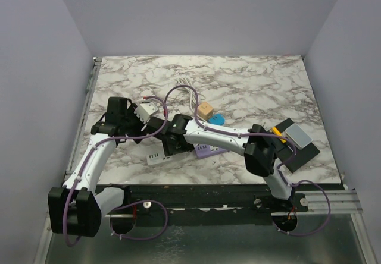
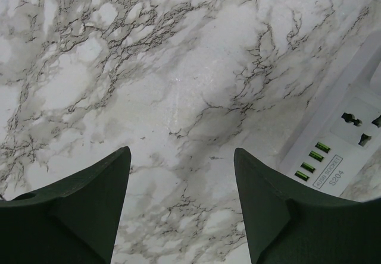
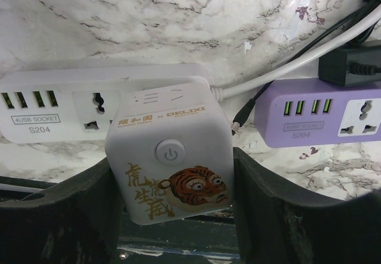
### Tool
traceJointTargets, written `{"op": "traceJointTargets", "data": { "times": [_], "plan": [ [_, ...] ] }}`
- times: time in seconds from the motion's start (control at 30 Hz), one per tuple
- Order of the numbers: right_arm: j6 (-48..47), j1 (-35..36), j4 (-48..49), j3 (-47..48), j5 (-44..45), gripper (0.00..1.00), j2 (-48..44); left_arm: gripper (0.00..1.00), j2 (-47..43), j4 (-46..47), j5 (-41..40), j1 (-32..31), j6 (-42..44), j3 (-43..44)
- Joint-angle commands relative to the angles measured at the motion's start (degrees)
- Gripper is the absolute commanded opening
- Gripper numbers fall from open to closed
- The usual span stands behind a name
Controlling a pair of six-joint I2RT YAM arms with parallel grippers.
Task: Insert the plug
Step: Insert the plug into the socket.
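In the left wrist view, the left end effector (image 2: 181, 152) hung with its two dark fingers (image 2: 89, 204) well apart and nothing between them. Below it lay bare marble worktop (image 2: 149, 68). The white power strip (image 2: 339, 151) ran along the right edge of the frame, showing a row of green USB ports and a universal socket. In the right wrist view, the right end effector (image 3: 174, 163) was clamped on the white cube plug (image 3: 169, 139), one finger pressed against each side of it. The cube's near face carried a round power button above a tiger picture with gold characters. It sat at centre frame in front of the right end of the white power strip. Whether its prongs were seated in a socket could not be told. At the right, the purple power strip (image 3: 321, 118) lay just beside the cube, with a black plug (image 3: 351, 68) at its upper edge and a white cable (image 3: 286, 68) running behind. In the top external view, both arms met left of centre over the two strips. A beige cube (image 1: 204, 110) and a blue item (image 1: 218, 119) lay just above them. At the right of the frame, a grey box (image 1: 297, 135) rested on a black pad (image 1: 303, 154).
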Motion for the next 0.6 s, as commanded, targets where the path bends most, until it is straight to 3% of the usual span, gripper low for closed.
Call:
{"op": "traceJointTargets", "data": {
  "times": [0.0,0.57],
  "plan": [
    [0.5,0.5,-5.8,0.2,1.4,0.01,4.1,0.71,0.0,-1.1,0.4,0.2,0.6,-0.7],
    [-0.3,0.6,-4.5,-5.7,2.7,0.01,6.0,0.71,0.9,-1.3,-0.1,0.2,-0.2,1.2]
  ]
}}
